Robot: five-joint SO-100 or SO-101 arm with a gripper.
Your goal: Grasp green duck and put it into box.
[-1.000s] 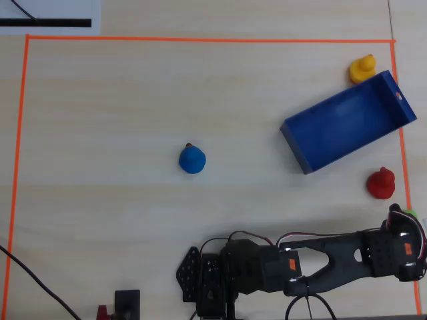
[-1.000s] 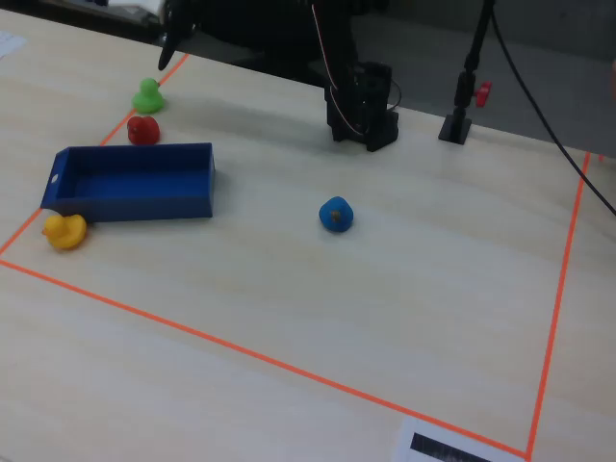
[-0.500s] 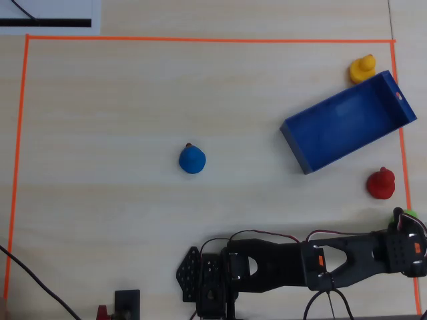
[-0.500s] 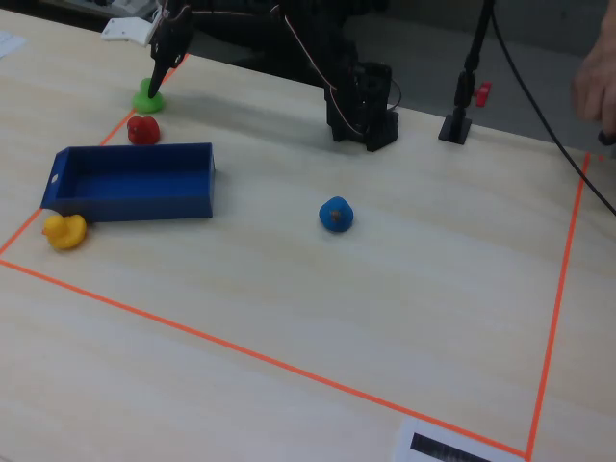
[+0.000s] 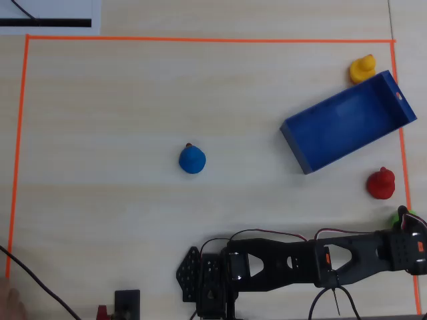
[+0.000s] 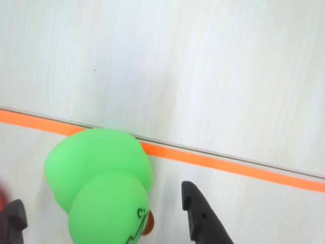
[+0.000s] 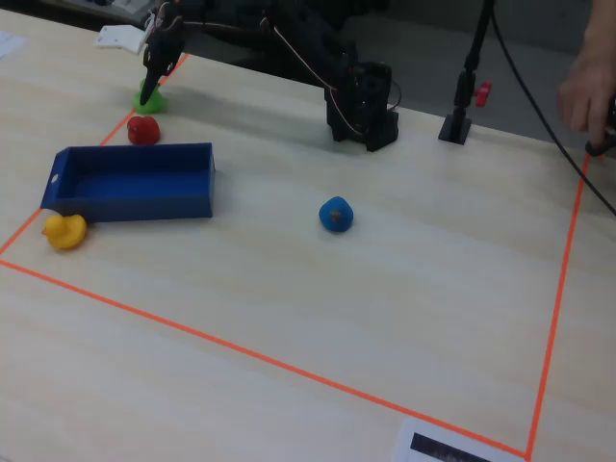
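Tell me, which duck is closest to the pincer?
The green duck, sitting between the open pincer fingers; the red, yellow and blue ducks sit farther away.

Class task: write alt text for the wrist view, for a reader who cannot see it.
A lime-green toy duck with a small orange beak fills the lower left, sitting between the two dark fingertips of the open tool. Behind the duck, an orange tape line crosses the pale wooden table from left to right.

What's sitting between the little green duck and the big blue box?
The small red toy duck sits between the lime-green toy duck and the dark-blue open tray, touching neither. The fixed view shows it best.
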